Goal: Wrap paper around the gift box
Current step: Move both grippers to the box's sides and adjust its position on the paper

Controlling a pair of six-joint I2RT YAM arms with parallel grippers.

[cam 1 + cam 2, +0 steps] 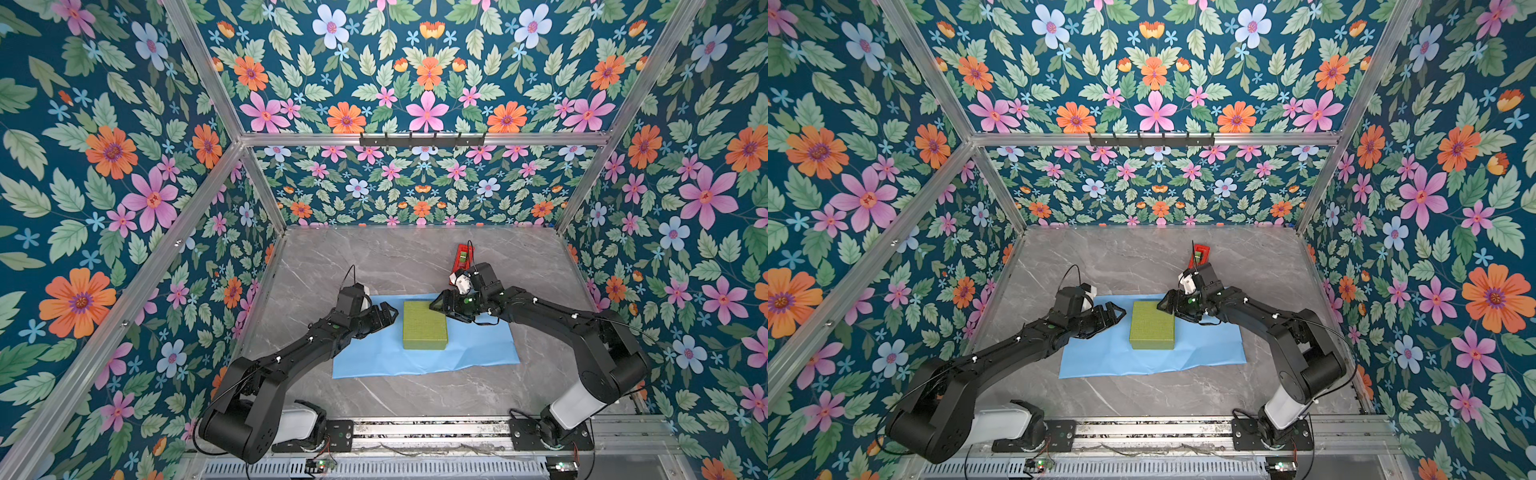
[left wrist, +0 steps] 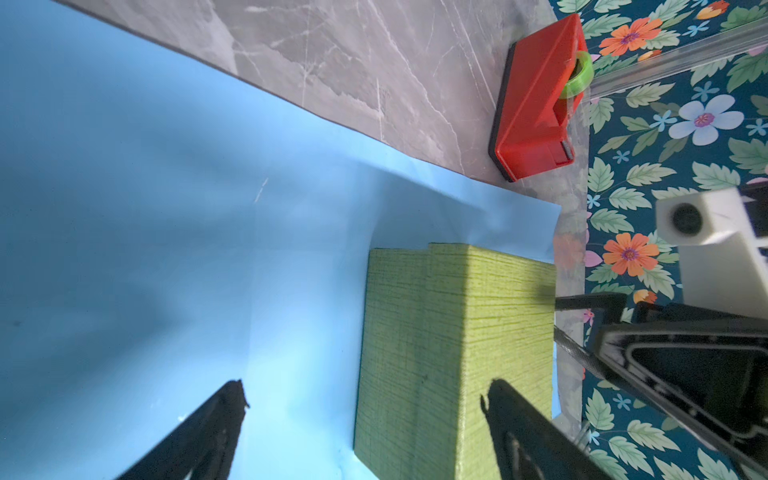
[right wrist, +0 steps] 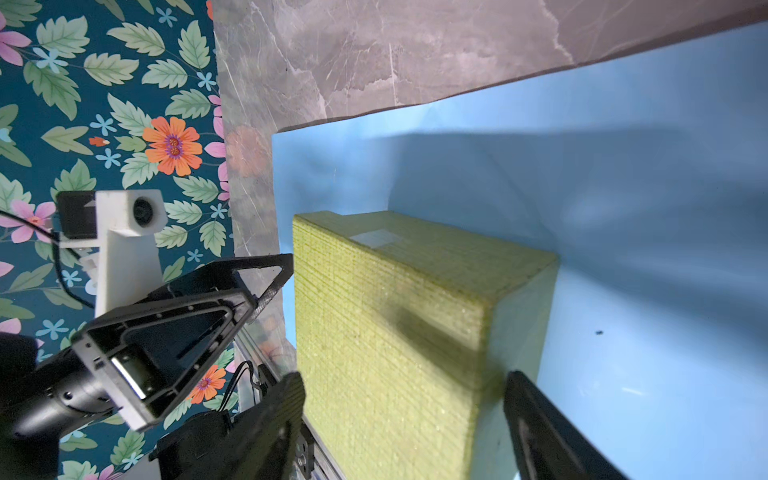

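The olive-green gift box point(image 1: 424, 328) point(image 1: 1152, 326) lies flat on the light-blue paper point(image 1: 415, 361) point(image 1: 1142, 361), which is spread on the table. In both top views my left gripper point(image 1: 390, 318) point(image 1: 1121, 313) is open just left of the box. In the left wrist view one finger is over the paper point(image 2: 166, 208) and the other over the box point(image 2: 457, 332). My right gripper point(image 1: 436, 305) point(image 1: 1163, 305) is at the box's far right corner. In the right wrist view its jaws point(image 3: 405, 378) straddle that corner point(image 3: 395, 332); whether they press on it I cannot tell.
A red tape dispenser point(image 1: 463, 255) point(image 1: 1199, 254) point(image 2: 536, 104) stands behind the right gripper, off the paper. The grey marble table point(image 1: 353, 257) is closed in by floral walls on three sides. A metal rail point(image 1: 415, 428) with both arm bases runs along the front.
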